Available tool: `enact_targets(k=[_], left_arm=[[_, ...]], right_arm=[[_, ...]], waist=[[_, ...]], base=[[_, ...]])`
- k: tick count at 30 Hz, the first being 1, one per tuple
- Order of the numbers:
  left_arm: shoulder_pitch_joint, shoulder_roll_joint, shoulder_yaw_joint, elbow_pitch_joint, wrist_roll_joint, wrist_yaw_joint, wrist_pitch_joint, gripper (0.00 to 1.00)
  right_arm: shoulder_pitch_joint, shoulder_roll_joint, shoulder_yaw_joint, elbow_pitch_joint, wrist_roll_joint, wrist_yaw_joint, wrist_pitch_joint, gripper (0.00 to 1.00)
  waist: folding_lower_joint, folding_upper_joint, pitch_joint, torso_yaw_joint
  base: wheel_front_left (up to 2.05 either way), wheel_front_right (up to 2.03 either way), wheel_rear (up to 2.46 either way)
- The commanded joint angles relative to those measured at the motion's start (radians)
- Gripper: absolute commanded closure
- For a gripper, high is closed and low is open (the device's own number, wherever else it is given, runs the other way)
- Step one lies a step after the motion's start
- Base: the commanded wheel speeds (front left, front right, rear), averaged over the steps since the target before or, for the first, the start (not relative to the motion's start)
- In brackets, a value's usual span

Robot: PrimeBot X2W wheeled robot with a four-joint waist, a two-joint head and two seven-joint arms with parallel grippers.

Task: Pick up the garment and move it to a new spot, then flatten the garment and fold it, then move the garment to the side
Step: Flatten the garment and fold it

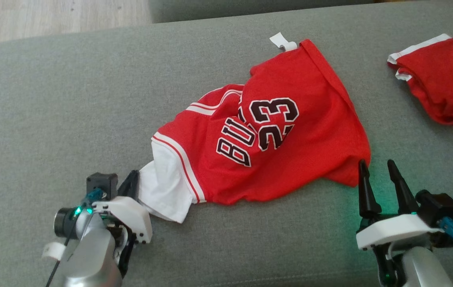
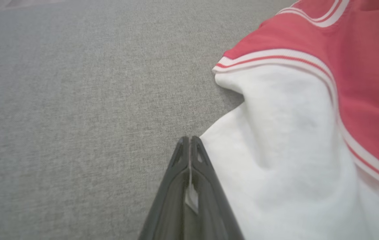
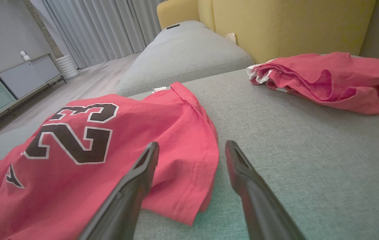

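Grey sofa cushion (image 1: 43, 119) beneath everything, bare to the left of the jersey. At the jersey's lower-left end, left gripper (image 1: 132, 180), fingers pressed tight together, a sliver of white cloth showing in the seam between them. Seemingly a thin pinch of the white sleeve (image 1: 162, 191), with the rest of that sleeve bunched against the outer side of one finger. Judged a shallow hold, so worth lifting slowly and watching for cloth slipping free. Next along, the red jersey (image 1: 290, 151) itself, lying crumpled and skewed across the middle of the cushion, doubled over in places, black number 23 (image 1: 274, 123) and part of a word face up, small white tag (image 1: 283, 42) at the far top edge. Just off the jersey's lower-right corner, right gripper (image 1: 377, 165), fingers standing apart with nothing between them, tips close to the red hem (image 1: 350, 177) but not yet around it. Far to the upper right of the jersey, well apart from it, a second red garment (image 1: 442, 79) with white trim, bunched; best left alone. Step in hand, by the look of things: securing both ends of the jersey for the lift to a new spot. To do that well: ease the right gripper forward and low over the hem corner, close on a full bite of cloth rather than the very edge, then raise both ends together and level, keeping the jersey stretched between them, clear of the cushion and away from the second garment.
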Motion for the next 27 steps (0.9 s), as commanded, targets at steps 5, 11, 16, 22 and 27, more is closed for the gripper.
enact_targets(k=[5, 11, 16, 22, 27], left_arm=[[0.015, 0.013, 0.04, -0.124, -0.017, 0.001, 0.004, 1.0], [0.092, 0.009, 0.097, -0.388, -0.035, 0.006, 0.004, 1.0], [0.151, 0.003, 0.122, -0.561, -0.027, 0.001, 0.004, 1.0], [0.191, -0.003, 0.119, -0.652, -0.022, -0.006, 0.004, 1.0], [0.201, -0.004, 0.114, -0.674, -0.021, -0.009, 0.004, 1.0]], right_arm=[[-0.028, -0.004, 0.022, -0.013, 0.008, -0.001, -0.006, 0.0], [-0.029, -0.004, 0.009, 0.007, -0.001, -0.001, 0.007, 0.0], [-0.032, -0.004, -0.001, 0.057, 0.007, -0.001, 0.058, 0.0], [-0.062, -0.004, -0.025, 0.144, 0.037, -0.001, 0.099, 0.0], [-0.094, -0.004, -0.021, 0.212, 0.074, -0.001, 0.116, 0.0]], waist=[[0.0, -0.0001, -0.021, 0.012], [0.0, -0.0001, -0.04, 0.032], [0.0, -0.0001, -0.047, 0.05], [0.0, -0.0001, -0.047, 0.069], [0.0, -0.0001, -0.044, 0.079]], base=[[0.0, 0.0, 0.0], [0.0, 0.0, 0.0], [0.0, 0.0, 0.0], [0.0, 0.0, 0.0], [0.0, 0.0, 0.0]])
